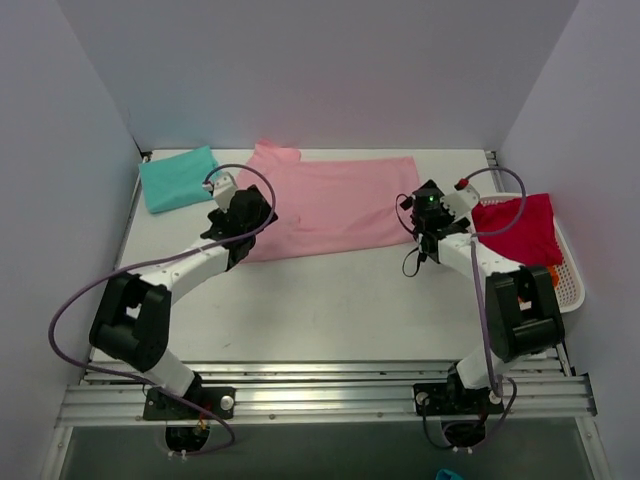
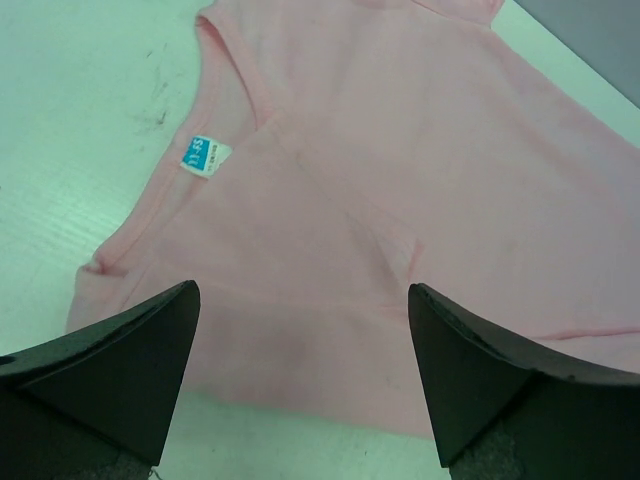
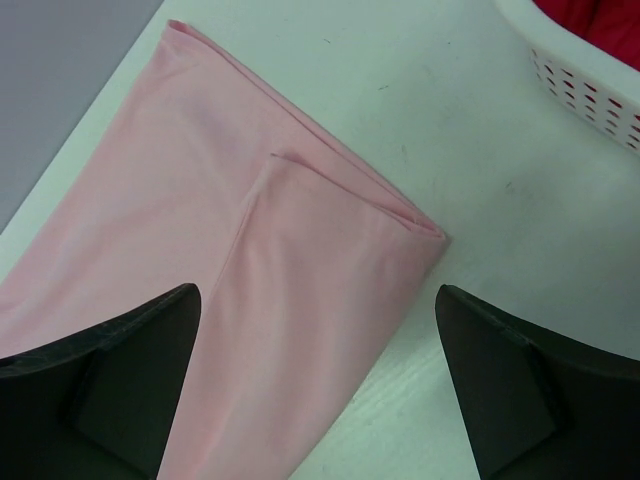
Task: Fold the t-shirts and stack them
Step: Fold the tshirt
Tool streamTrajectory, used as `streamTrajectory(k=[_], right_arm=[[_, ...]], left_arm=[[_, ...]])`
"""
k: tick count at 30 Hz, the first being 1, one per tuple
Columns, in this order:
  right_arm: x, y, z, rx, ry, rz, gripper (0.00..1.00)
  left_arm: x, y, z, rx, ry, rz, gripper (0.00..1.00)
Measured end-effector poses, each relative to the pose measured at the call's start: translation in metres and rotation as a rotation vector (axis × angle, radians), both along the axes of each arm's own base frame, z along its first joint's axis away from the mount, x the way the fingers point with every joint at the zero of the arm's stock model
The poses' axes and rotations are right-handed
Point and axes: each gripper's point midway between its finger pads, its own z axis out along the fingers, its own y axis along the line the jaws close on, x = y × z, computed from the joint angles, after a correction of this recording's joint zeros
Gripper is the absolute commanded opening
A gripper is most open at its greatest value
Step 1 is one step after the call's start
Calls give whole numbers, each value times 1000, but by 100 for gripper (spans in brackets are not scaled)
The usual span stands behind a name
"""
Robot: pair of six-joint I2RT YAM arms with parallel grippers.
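Note:
A light pink t-shirt [image 1: 330,205] lies flat and partly folded lengthwise across the back of the table. My left gripper [image 1: 237,228] is open over its near left part; the left wrist view shows the collar with a blue tag [image 2: 205,157] and pink cloth [image 2: 400,180] between the fingers. My right gripper [image 1: 428,225] is open over its right end, where the folded corner [image 3: 400,235] shows. A folded teal t-shirt [image 1: 178,178] lies at the back left. A crimson red t-shirt [image 1: 517,228] lies in the basket, with a bit of orange cloth [image 1: 553,272] beside it.
A white plastic mesh basket [image 1: 572,285] stands at the right table edge; its wall shows in the right wrist view [image 3: 590,85]. Walls enclose the table at left, back and right. Bare table [image 1: 330,310] lies between the shirt and the arm bases.

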Motion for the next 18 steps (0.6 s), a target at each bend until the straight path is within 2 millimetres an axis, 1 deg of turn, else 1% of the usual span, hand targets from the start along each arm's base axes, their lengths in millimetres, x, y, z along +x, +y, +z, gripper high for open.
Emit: streamTrajectory(k=[2,4,5,6,9,12,14,18], right_arm=[[-15,5,6,3,-10,1,100],[-29,10,7,6,-10,15,100],[-37,13,2,7,3,25,100],[-42,15,1,11,4,31,100],[-59,13,-18,15,52,35,100],[-73,13,-40,28,107,55,99],[-78,14,-49,37,131,64,99],[-75,15,-60,60,148,73,98]], left_arm=[[-18,5,2,-15,-7,20,94],[-34,9,-8,-17,16,33,94],[-42,10,-16,-17,35,38,94],[-50,12,-25,-14,56,40,94],[-72,19,-51,-7,115,50,94],[-88,27,-72,4,162,60,94],[-92,29,-77,2,174,67,94],[-88,26,-74,-21,153,72,94]])
